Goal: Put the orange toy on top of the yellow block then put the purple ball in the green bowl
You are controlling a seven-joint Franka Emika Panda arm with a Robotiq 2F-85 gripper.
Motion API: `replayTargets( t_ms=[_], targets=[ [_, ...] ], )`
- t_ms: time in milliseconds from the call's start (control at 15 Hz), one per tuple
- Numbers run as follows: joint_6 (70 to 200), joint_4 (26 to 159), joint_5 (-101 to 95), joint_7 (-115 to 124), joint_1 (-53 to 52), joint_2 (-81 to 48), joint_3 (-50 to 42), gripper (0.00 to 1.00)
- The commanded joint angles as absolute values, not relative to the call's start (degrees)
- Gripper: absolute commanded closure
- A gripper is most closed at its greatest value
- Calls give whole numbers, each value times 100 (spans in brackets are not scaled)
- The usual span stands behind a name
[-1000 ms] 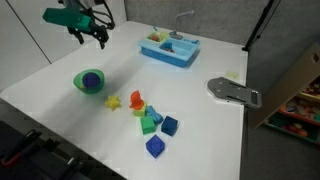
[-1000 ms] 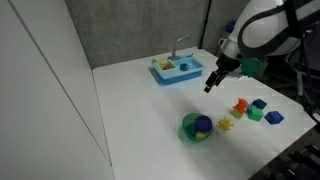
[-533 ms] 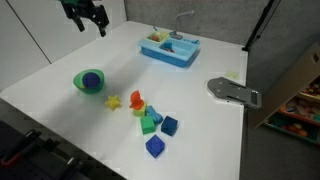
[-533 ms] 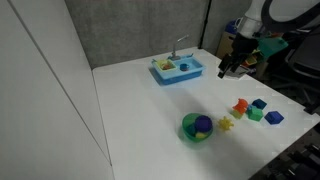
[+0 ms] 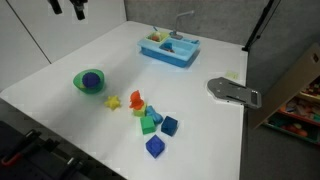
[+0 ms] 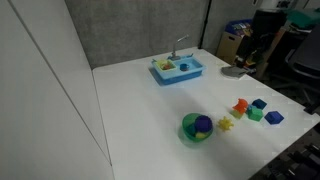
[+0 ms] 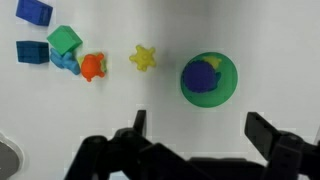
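The green bowl (image 5: 79, 84) stands on the white table with the purple ball (image 5: 92, 79) inside it; both also show in the wrist view, the bowl (image 7: 228, 88) and the ball (image 7: 200, 74). The orange toy (image 5: 136, 98) sits on top of the pale yellow block (image 5: 138, 111), next to the other blocks. In the wrist view the orange toy (image 7: 93, 66) partly hides the yellow block. My gripper (image 7: 200, 128) is open and empty, high above the table. In an exterior view only its tips (image 5: 67, 7) show at the top edge.
A yellow star (image 5: 113, 101) lies between the bowl and the orange toy. A green block (image 5: 148, 124) and blue blocks (image 5: 169, 125) lie beside the toy. A blue toy sink (image 5: 170, 48) stands at the back. A grey flat device (image 5: 232, 92) lies near the table edge.
My gripper has risen and pulled away from the table, from above the bowl side to the top edge of the view. The objects have not moved.
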State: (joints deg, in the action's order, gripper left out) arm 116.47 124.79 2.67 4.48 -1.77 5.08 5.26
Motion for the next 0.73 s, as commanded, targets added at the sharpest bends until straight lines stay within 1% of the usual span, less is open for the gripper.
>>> replayTargets(
  t_ms=[0, 333, 400, 667],
  targets=[
    [10980, 12220, 116, 942, -282, 869, 550, 0],
    [10561, 12005, 98, 1172, -337, 1186, 602, 0],
    [10752, 12103, 145, 1017, -335, 1088, 573, 0],
    [10701, 12088, 145, 1019, -338, 1178, 580, 0]
  ],
)
